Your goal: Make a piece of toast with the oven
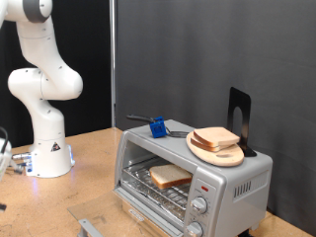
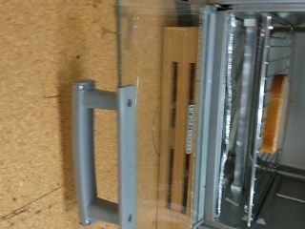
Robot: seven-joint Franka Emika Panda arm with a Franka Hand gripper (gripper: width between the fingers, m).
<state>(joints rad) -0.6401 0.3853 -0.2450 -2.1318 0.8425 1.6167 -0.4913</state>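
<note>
The silver oven (image 1: 237,176) stands on the wooden table at the exterior view's right, its glass door (image 1: 138,209) folded down open. A piece of toast (image 1: 170,176) lies on the wire rack inside. In the wrist view the door's grey handle (image 2: 88,153) and glass pane (image 2: 157,114) lie over the table, with the oven's opening (image 2: 238,114) and the toast's edge (image 2: 276,114) beyond. Two more bread slices lie stacked on a round wooden board (image 1: 222,153) on top of the oven. My gripper shows only at the exterior view's left edge.
The white arm (image 1: 44,89) rises at the exterior view's left, its hand low at the frame's left edge. On the oven top are a blue object (image 1: 157,126) and a black stand (image 1: 239,114). Two knobs (image 1: 198,205) sit on the oven's front. A black curtain hangs behind.
</note>
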